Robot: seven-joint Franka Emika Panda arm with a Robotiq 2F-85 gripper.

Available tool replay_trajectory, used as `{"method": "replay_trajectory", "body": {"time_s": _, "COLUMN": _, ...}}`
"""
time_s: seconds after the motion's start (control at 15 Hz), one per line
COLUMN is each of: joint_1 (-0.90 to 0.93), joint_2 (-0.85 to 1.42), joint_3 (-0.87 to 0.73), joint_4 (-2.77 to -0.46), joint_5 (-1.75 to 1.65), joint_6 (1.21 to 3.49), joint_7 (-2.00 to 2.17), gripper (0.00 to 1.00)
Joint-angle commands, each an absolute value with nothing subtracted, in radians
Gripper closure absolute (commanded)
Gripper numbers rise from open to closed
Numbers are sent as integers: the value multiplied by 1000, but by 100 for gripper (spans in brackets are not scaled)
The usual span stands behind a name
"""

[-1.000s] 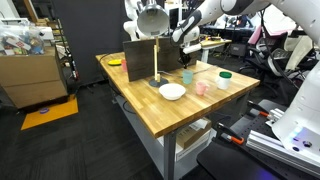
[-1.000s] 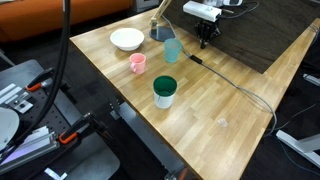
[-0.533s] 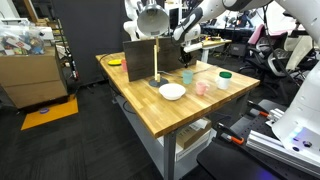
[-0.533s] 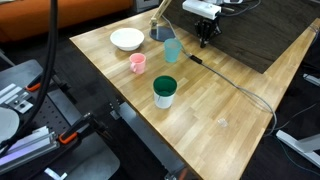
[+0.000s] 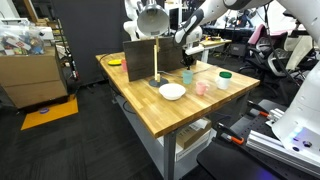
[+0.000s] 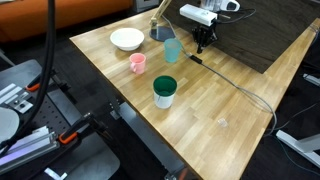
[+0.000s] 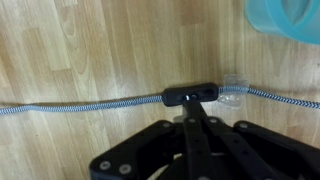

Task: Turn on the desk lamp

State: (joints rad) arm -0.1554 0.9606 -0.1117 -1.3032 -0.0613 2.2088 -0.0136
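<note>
closed black fingers [image 7: 191, 124] over slim black switch [image 7: 190, 96] on braided cord [image 7: 70, 106].

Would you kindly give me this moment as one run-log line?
phase: at switch | gripper: shut, tips over inline switch on cord | desk lamp: lit state unclear

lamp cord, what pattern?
The cord is a black-and-white braid, clearest in the wrist view.

Tool [image 7: 190, 110] over cord switch [image 7: 190, 96] on table [image 7: 80, 50] (1 cup [image 7: 285, 20] nearby).
</note>
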Motion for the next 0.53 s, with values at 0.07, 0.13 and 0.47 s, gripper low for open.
{"method": "replay_trajectory", "body": {"time_s": 0.07, "joint_1": -157, "joint_2": 936, "joint_3": -103, "joint_4": -1357, "joint_5": -54, "joint_6": 2232, "joint_7": -19, "gripper": 100}}
{"method": "replay_trajectory", "body": {"time_s": 0.13, "joint_1": -156, "joint_2": 938, "joint_3": -101, "joint_4": -1359, "joint_5": -54, "joint_6": 2230, "joint_7": -20, "gripper": 100}}
{"method": "replay_trajectory", "body": {"time_s": 0.47, "joint_1": -152, "joint_2": 955, "joint_3": -94, "joint_4": -1363, "joint_5": -51, "joint_6": 2220, "joint_7": -19, "gripper": 100}}
